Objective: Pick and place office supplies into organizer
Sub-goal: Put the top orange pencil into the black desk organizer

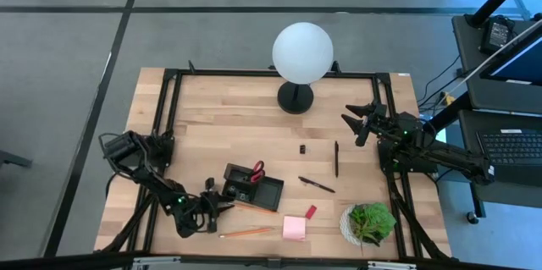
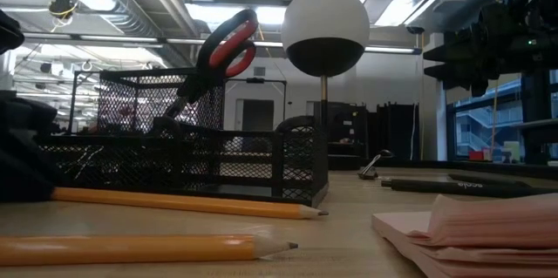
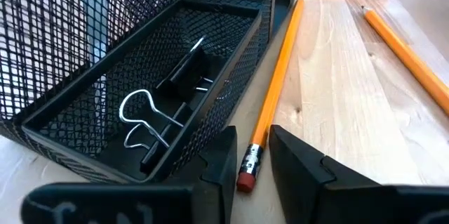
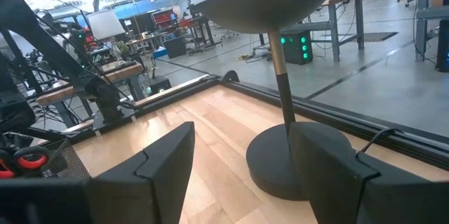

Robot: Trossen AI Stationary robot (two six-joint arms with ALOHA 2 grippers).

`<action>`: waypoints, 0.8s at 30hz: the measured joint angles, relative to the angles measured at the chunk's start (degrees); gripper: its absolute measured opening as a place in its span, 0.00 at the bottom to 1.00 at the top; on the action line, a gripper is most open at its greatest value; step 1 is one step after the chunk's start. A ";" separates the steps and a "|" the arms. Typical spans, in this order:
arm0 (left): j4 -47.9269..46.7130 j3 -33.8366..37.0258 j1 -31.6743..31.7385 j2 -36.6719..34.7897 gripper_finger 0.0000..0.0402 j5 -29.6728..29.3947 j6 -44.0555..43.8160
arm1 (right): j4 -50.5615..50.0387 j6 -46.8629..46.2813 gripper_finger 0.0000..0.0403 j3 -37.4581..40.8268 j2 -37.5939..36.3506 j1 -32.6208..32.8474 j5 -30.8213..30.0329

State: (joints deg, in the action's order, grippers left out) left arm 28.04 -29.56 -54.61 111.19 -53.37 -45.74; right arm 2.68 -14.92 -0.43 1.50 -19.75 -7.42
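The black mesh organizer (image 1: pixel 264 192) sits near the table's near edge. Red-handled scissors (image 2: pixel 225 47) stand in its tall compartment, and a black binder clip (image 3: pixel 165 108) lies in its low tray. One orange pencil (image 3: pixel 277 76) lies along the organizer's near side. My left gripper (image 3: pixel 252 141) is nearly closed, low at the table, with a finger on either side of that pencil's eraser end (image 3: pixel 245 175); in the high view it (image 1: pixel 218 206) is just left of the organizer. My right gripper (image 1: pixel 354 122) is open and raised near the lamp.
A second pencil (image 1: pixel 247 232), a pink sticky pad (image 1: pixel 294 228) and a red eraser (image 1: pixel 310 212) lie near the near edge. Two black pens (image 1: pixel 336 158) (image 1: pixel 316 184) and a small clip (image 1: pixel 302 148) lie mid-table. The globe lamp (image 1: pixel 302 54) stands at the far edge, the potted plant (image 1: pixel 370 222) near right.
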 joint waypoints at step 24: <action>4.97 0.23 0.00 0.16 0.03 0.84 1.38 | 0.02 -0.02 0.59 0.00 0.00 0.00 0.02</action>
State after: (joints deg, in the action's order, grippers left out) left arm 33.01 -29.33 -54.61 111.35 -52.53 -44.37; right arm 2.70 -14.94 -0.42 1.50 -19.75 -7.40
